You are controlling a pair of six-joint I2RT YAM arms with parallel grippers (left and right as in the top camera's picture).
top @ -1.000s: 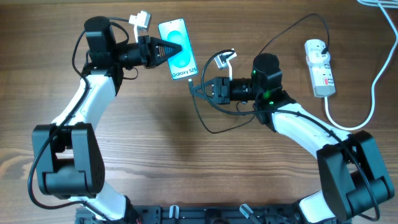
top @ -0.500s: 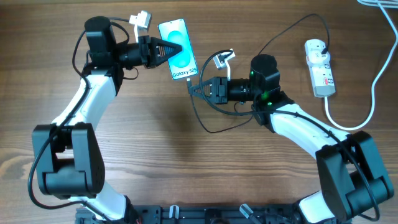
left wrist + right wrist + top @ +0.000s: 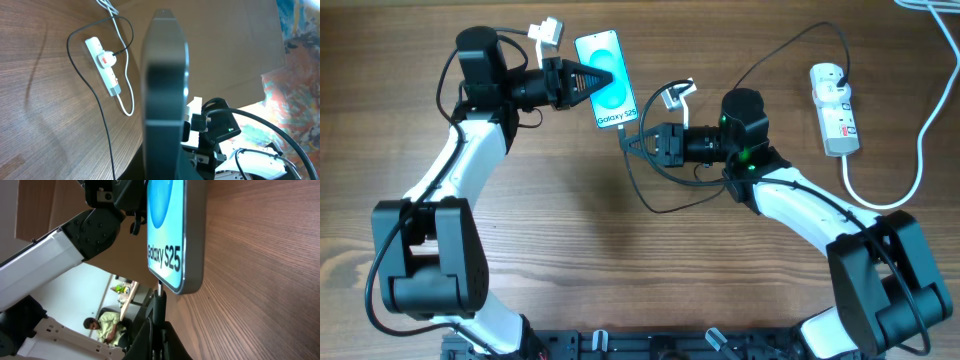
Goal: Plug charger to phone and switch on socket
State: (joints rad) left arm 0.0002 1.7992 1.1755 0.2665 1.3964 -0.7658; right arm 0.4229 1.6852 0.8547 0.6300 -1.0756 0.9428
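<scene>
Phone (image 3: 618,112) is clamped in left gripper (image 3: 592,82), upper centre, bracing it so charger (image 3: 159,300) tip, pinched by right gripper (image 3: 638,142), is met at its bottom edge.

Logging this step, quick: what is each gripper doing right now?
Left gripper: closed, holding the phone.
Right gripper: closed on the charger connector, at the phone's bottom edge.

A brown wood-grain table (image 3: 620,290) fills the overhead view under even light. At the lower left of the right wrist view, a bright white room holds a seated person (image 3: 102,323) in a pale green shirt. A mottled multicoloured surface (image 3: 300,55) lines the right edge of the left wrist view.
</scene>
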